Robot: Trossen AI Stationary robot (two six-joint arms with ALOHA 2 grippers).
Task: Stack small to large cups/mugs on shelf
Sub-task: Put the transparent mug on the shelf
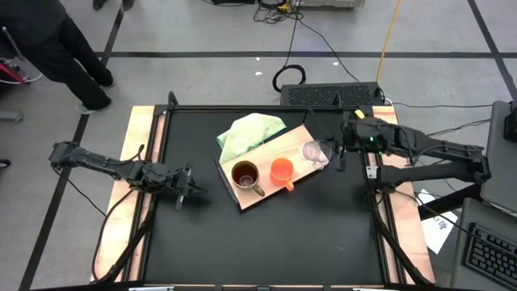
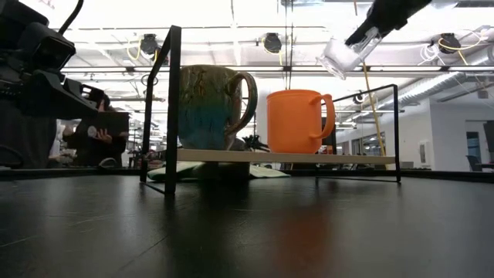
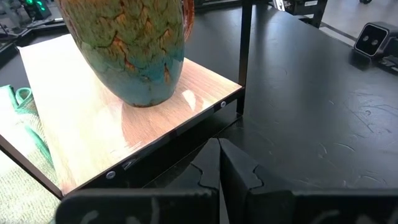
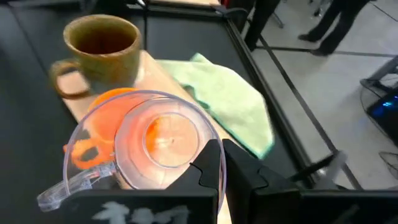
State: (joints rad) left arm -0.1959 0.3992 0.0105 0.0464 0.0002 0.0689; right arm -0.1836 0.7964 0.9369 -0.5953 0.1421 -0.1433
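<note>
The light wooden shelf (image 1: 292,144) lies slantwise at the table's middle. It carries the brown mug (image 1: 245,175) and the orange cup (image 1: 282,170), both upright on their bases, side by side (image 2: 212,106) (image 2: 299,121). My right gripper (image 1: 338,151) is shut on the clear glass cup (image 1: 317,152). It holds the cup in the air above the shelf's right end, right of the orange cup (image 2: 345,54). My left gripper (image 1: 190,190) is shut and empty over the table left of the shelf, near the brown mug (image 3: 134,50). My right gripper pinches the glass cup's rim wall (image 4: 208,142) between its two fingers, on the side away from the cup's handle (image 4: 68,186). The fingers slant down from the table's right side. The cup is lifted clear and tilted, its mouth toward the gripper and its base down and left.
A light green cloth (image 1: 250,131) lies at the shelf's far left and partly under it. The shelf stands on a black metal frame (image 2: 171,108) that lifts it off the table. A person (image 1: 56,40) stands beyond the table's far left corner.
</note>
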